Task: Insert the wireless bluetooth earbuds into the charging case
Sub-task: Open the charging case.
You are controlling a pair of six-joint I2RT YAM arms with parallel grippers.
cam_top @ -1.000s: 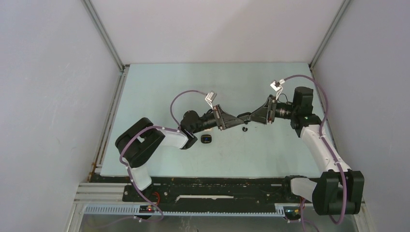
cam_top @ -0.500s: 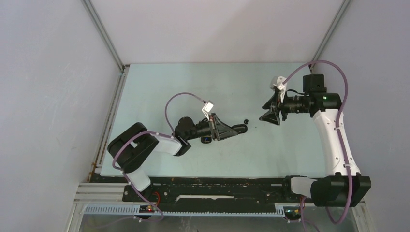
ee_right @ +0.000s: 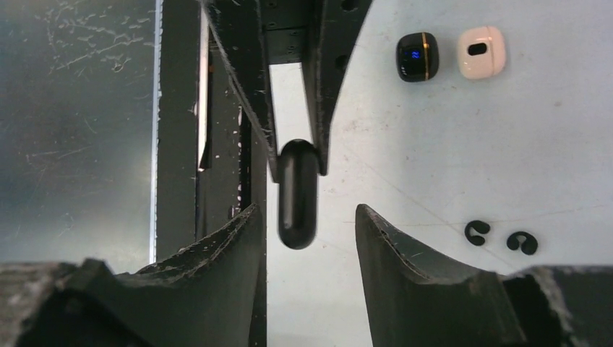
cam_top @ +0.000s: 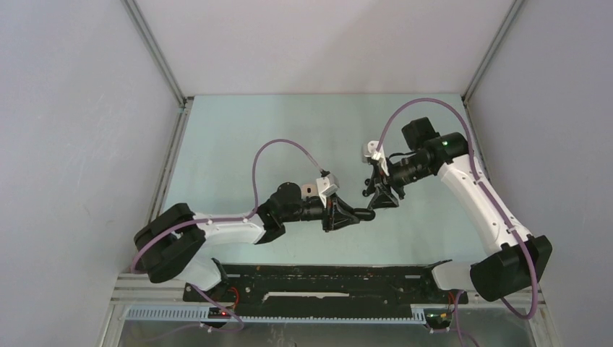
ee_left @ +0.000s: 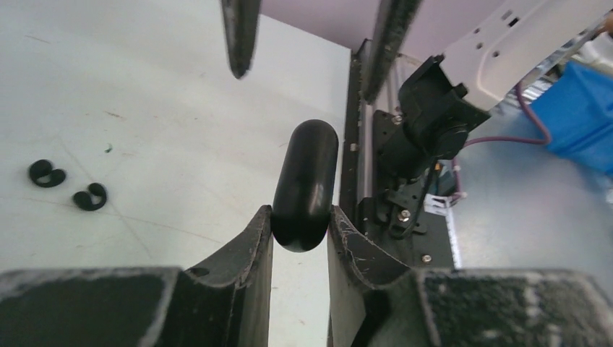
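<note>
Clamping one black pebble-shaped charging case (ee_left: 305, 184) edge-on, the left gripper (ee_left: 300, 224) is closed on it. Both fingers press the case's broad faces, and its rounded far end sticks out past the fingertips. The case is off the table (cam_top: 238, 130), held in the air at mid-frame of the top view.

Right gripper (ee_right: 307, 213): jaws apart, holding nothing. In its wrist view the free end of the case hangs down between its two fingers. There is a clear gap to the right-hand finger. The gap to the left-hand finger is narrow, so I cannot tell whether they touch. In the top view the two grippers meet nose to nose just right of centre.

Count of wireless bluetooth earbuds: two, both black and C-shaped.
- They lie side by side on the table, near each other but apart.
- Left wrist view: at the left edge, first earbud (ee_left: 47, 173) and second earbud (ee_left: 90, 196).
- Right wrist view: the same pair sits at lower right.

Other items on the table, one of each, both in the upper right of the right wrist view:
- small black pod (ee_right: 417, 56) with a blue glow and a gold seam
- small white pod (ee_right: 481, 51) with a dark oval slot, just beside it

They are well apart from the earbuds. What they are, I cannot tell.
</note>
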